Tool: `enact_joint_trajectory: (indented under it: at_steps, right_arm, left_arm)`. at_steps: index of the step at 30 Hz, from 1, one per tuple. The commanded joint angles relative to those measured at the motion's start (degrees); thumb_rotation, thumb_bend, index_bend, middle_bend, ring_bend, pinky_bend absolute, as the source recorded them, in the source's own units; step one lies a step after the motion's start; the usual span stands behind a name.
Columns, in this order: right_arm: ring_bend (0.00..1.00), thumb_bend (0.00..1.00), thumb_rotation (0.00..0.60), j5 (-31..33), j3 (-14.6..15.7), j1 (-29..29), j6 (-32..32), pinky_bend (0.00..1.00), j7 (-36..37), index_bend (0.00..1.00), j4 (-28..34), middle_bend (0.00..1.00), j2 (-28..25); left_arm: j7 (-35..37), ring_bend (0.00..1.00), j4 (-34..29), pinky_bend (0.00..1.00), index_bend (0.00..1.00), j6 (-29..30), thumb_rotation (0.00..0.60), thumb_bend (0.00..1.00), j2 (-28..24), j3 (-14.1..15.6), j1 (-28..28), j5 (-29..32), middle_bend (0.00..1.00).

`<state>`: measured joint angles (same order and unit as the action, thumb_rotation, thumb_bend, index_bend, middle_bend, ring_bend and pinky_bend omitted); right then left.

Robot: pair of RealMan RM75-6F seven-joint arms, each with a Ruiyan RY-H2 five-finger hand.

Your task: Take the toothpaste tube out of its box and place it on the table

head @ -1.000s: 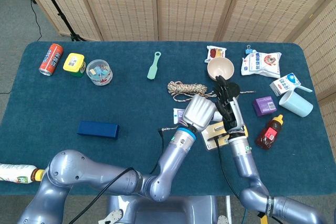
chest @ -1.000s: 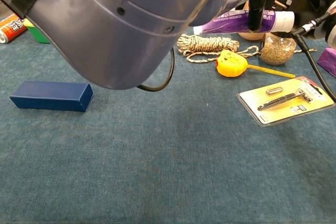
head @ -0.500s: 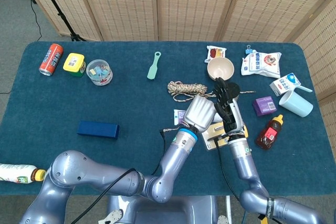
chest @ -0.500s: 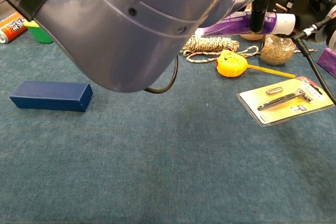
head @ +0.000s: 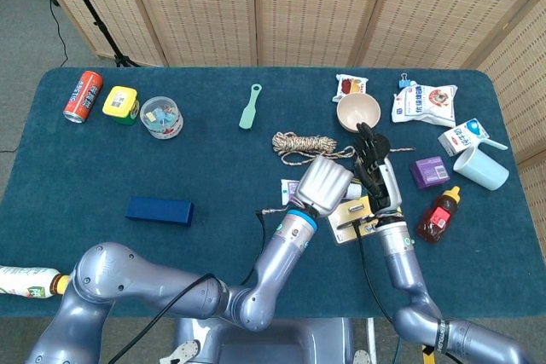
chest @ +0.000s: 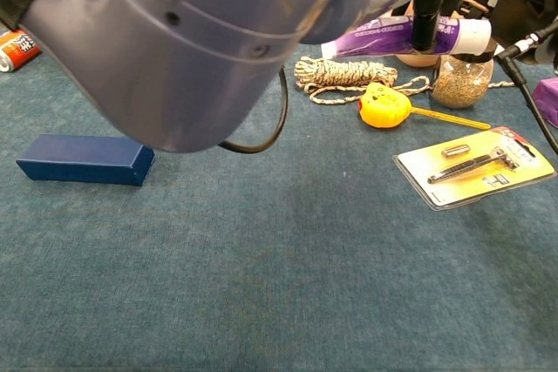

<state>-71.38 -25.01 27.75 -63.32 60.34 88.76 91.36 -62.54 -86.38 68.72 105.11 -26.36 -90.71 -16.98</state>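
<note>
The left hand (head: 322,182) grips the toothpaste tube (chest: 401,36) above the tabletop (head: 213,176), its dark fingers (chest: 424,19) wrapped across the purple tube near the white cap, which points toward the right hand (head: 375,175). The tube hangs clear of the surface, over the coiled rope (chest: 343,71) and the yellow toy with a face on a stick. The right hand stands just beside the cap end, black fingers (head: 367,144) raised; whether they touch the tube or hold anything cannot be told from either view.

The toothpaste box (head: 159,210), a closed-looking dark blue carton, lies flat well to the left, apart from both hands. Between the box and the hands stretches a broad bare run of blue cloth, and the near edge of the tabletop in front of the box is also free.

Below the hands, a yellow razor card (chest: 475,165) lies tilted. To the right crowd a purple box (head: 429,171), a red sauce bottle (head: 438,216), a pale blue cup (head: 480,167) and a milk carton (head: 465,135). A bowl (head: 358,112) and snack packets (head: 424,102) line the far edge. At far left sit a red can (head: 83,96), a yellow box (head: 121,104) and a clear tub (head: 161,117); a green spatula (head: 251,106) lies mid-table.

Woven folding screens (head: 281,6) close off the room behind.
</note>
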Motion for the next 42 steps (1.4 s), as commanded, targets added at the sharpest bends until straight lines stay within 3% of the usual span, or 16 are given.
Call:
enact_joint_trajectory:
  at_steps: [1, 16, 20, 28, 42]
  right_arm:
    - [0.00, 0.00, 0.277, 0.13, -0.25, 0.18, 0.24, 0.00, 0.10, 0.00, -0.33, 0.00, -0.21]
    - [0.00, 0.00, 0.279, 0.52, -0.70, -0.42, 0.54, 0.00, 1.04, 0.00, -1.57, 0.00, -2.45]
    - [0.00, 0.00, 0.279, 0.31, -0.47, -0.53, 0.81, 0.00, 0.80, 0.00, -1.72, 0.00, -3.26]
    - [0.00, 0.00, 0.279, -0.27, 0.11, -0.80, 0.72, 0.00, 0.25, 0.00, -1.52, 0.00, -4.30]
    - [0.00, 0.00, 0.280, -0.13, 0.82, -1.51, 0.45, 0.00, 0.26, 0.00, -1.50, 0.00, -5.12]
  left_arm:
    - [0.20, 0.67, -2.02, 0.66, 0.67, 0.78, 0.600, 0.84, -1.23, 0.78, 1.10, -0.91, 0.64]
    - [2.64, 0.66, -10.51, 0.66, 0.67, 2.89, 0.600, 0.84, -6.70, 6.51, 7.83, -4.58, 0.64]
    - [4.51, 0.65, -12.01, 0.66, 0.67, 2.72, 0.600, 0.84, -8.28, 9.36, 10.84, -6.14, 0.64]
    - [7.74, 0.64, -10.31, 0.66, 0.67, 0.74, 0.600, 0.84, -8.22, 12.44, 14.34, -8.23, 0.64]
    - [9.84, 0.61, -6.25, 0.66, 0.64, -2.63, 0.600, 0.82, -7.11, 14.28, 16.96, -8.72, 0.61]
